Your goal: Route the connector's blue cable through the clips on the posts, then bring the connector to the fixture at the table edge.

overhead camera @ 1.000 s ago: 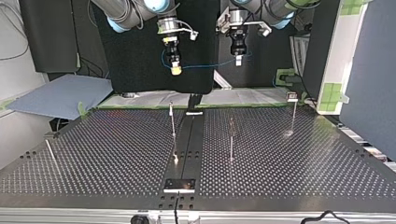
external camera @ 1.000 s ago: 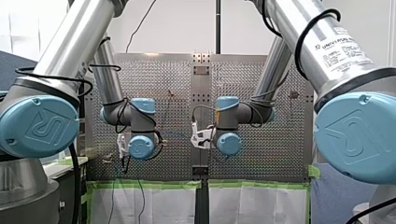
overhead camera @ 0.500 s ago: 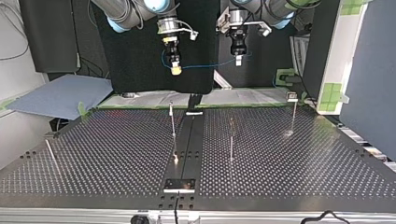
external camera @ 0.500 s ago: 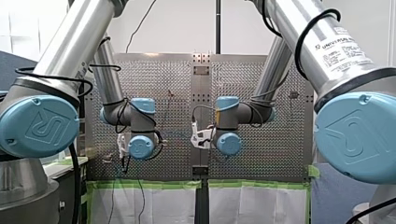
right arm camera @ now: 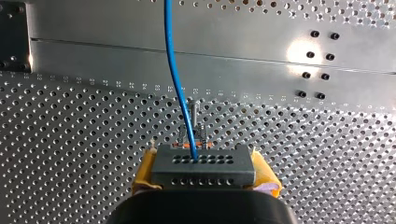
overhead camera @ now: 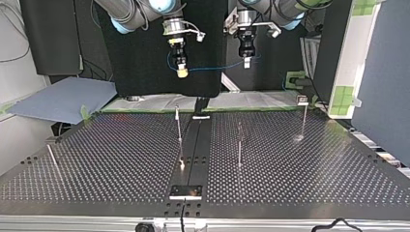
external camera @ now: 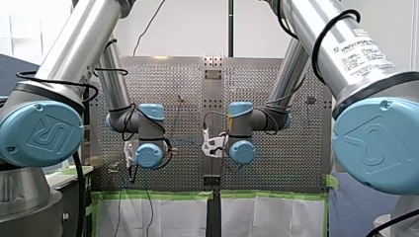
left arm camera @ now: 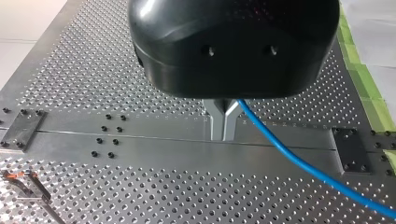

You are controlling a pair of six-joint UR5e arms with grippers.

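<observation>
In the top view both grippers hang high above the table's far edge. My right gripper (overhead camera: 182, 71), at that view's left, is shut with its yellow pads on the grey connector (right arm camera: 203, 165). The blue cable (right arm camera: 176, 79) leaves the connector and sags across to my left gripper (overhead camera: 246, 62). In the left wrist view its metal fingers (left arm camera: 217, 122) are shut on the blue cable (left arm camera: 299, 159), which trails off to one side. A clip post (right arm camera: 192, 122) stands on the table just beneath the connector.
Thin posts rise from the perforated table (overhead camera: 121, 159): one near the middle rail (overhead camera: 178, 123), one beside it (overhead camera: 239, 143), one at the far right (overhead camera: 304, 118), one leaning at the left (overhead camera: 52, 159). A plate fixture (overhead camera: 185, 192) sits at the near edge.
</observation>
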